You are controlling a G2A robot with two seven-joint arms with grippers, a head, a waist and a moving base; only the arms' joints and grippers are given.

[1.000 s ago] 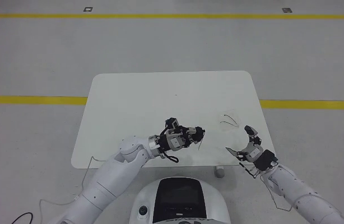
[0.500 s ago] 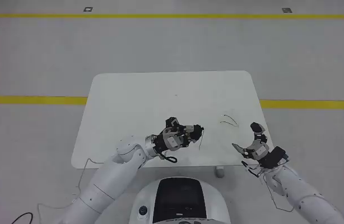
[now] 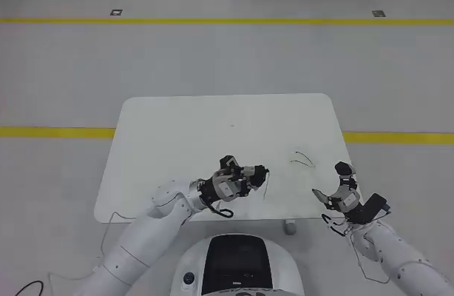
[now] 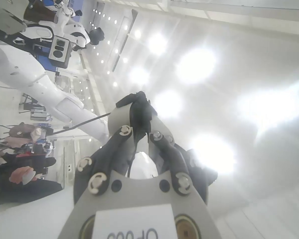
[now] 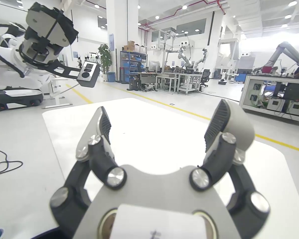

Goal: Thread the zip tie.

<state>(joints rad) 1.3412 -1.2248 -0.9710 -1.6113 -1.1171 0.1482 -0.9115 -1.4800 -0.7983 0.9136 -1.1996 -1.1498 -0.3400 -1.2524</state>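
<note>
A thin black plastic zip tie (image 3: 265, 186), slightly curved, is clamped in the left pincer (image 3: 262, 175). The right pincer (image 5: 162, 120) is spread apart.

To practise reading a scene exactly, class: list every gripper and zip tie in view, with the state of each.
left gripper: fingers shut on the held zip tie
held zip tie: pinched, hanging from the fingers
right gripper: fingers open, empty
two loose zip ties: lying on the table, ungripped
</note>
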